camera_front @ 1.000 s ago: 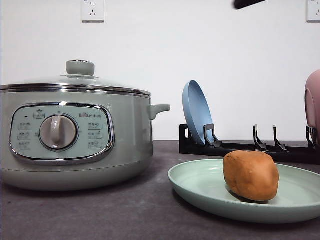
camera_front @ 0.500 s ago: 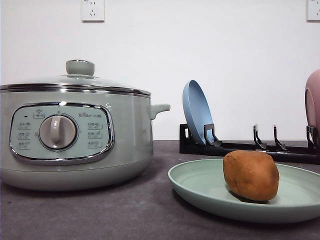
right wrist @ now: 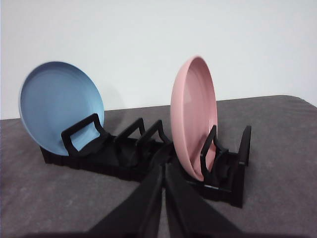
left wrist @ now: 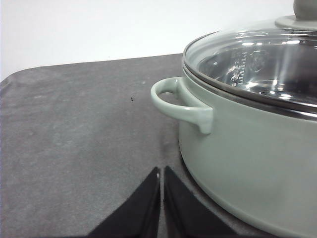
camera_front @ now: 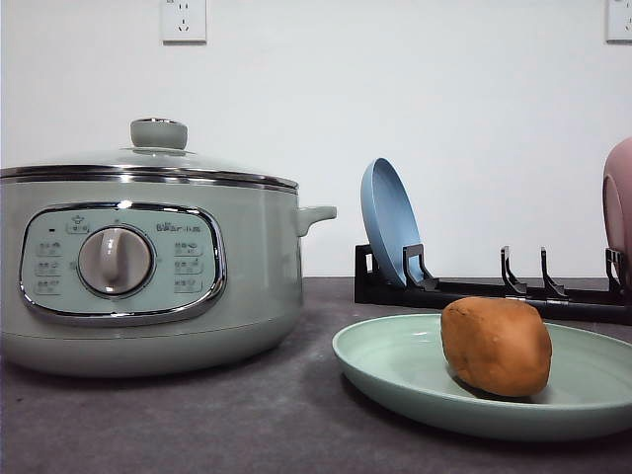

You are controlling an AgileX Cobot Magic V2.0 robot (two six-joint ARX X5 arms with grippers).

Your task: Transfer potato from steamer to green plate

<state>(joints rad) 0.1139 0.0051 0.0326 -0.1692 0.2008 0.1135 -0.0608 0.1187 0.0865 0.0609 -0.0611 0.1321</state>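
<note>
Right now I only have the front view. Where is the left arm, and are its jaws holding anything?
Observer: The left gripper is close beside the steamer, near one side handle. Its jaws are shut with nothing between them.
Operator: And the right one?
Observer: The right gripper points at the black rack, between the blue plate and the pink plate. Its jaws are shut and empty too.
</note>
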